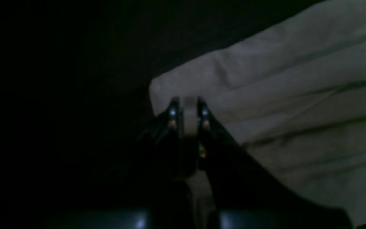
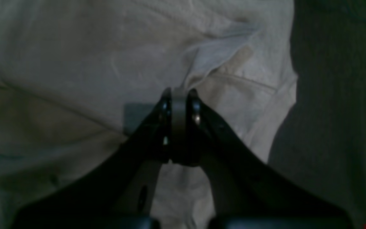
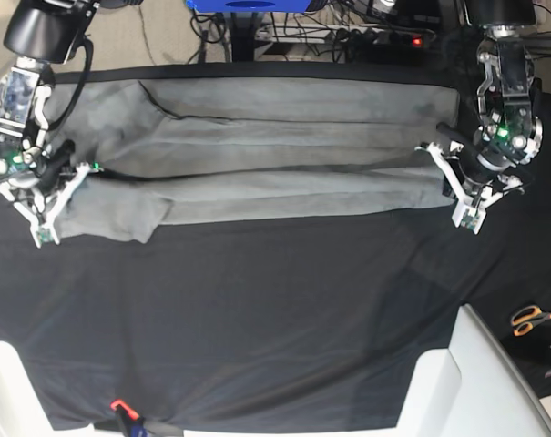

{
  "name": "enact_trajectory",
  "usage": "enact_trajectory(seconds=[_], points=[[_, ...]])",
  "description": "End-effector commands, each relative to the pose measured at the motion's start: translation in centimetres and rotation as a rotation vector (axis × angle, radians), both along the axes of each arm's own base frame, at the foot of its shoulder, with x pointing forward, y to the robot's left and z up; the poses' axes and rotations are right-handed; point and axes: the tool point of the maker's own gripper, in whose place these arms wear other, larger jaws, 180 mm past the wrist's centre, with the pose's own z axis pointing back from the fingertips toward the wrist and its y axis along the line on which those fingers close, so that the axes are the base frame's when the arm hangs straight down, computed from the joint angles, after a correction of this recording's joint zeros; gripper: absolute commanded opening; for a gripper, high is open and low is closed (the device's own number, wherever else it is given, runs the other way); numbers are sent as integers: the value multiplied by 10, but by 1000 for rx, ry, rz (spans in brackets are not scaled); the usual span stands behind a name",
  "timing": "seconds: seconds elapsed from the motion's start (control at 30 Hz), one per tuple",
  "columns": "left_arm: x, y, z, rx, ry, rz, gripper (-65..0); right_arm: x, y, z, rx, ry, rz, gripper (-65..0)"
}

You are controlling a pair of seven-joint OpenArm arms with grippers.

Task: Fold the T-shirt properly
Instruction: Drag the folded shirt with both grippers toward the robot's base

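T-shirt [image 3: 257,155] in light grey lies stretched in a long band across the far half of a black cloth [image 3: 257,309], its long axis running side to side in the base view, folded lengthwise into overlapping layers. The left gripper [image 1: 188,106], at that view's right, is clamped on a corner of the fabric at one end; the right gripper [image 2: 179,95], at the view's left, is pinched closed on a bunched fold at the other end, beside a sleeve. Both wrist views are dim, and the left one shows little beyond the pale corner against darkness. The collar is hard to make out. Both arms reach down from the far edge, wrists bent low over the fabric. Orange-handled scissors [image 3: 530,319] lie at the right edge, well apart.
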Motion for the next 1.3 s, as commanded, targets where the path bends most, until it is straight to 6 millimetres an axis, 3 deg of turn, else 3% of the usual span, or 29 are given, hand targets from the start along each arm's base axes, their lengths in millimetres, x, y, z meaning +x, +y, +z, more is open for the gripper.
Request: enact_trajectory(seconds=[0.0,0.53,0.93,1.27], points=[[9,3,13,13,-44,-7,-650,9,-9,12,-20,-40,-7,-650],[0,3,8,13,-23,-7,-650,-16,-8,24,-65,-1,-15,-650],[-10,5,2,25,1,-10,-650,-37,7,9,-34,41,-20,-650],[-13,11,2,39,11,-16,-650,-47,6,19,-58,48,-24,-650]])
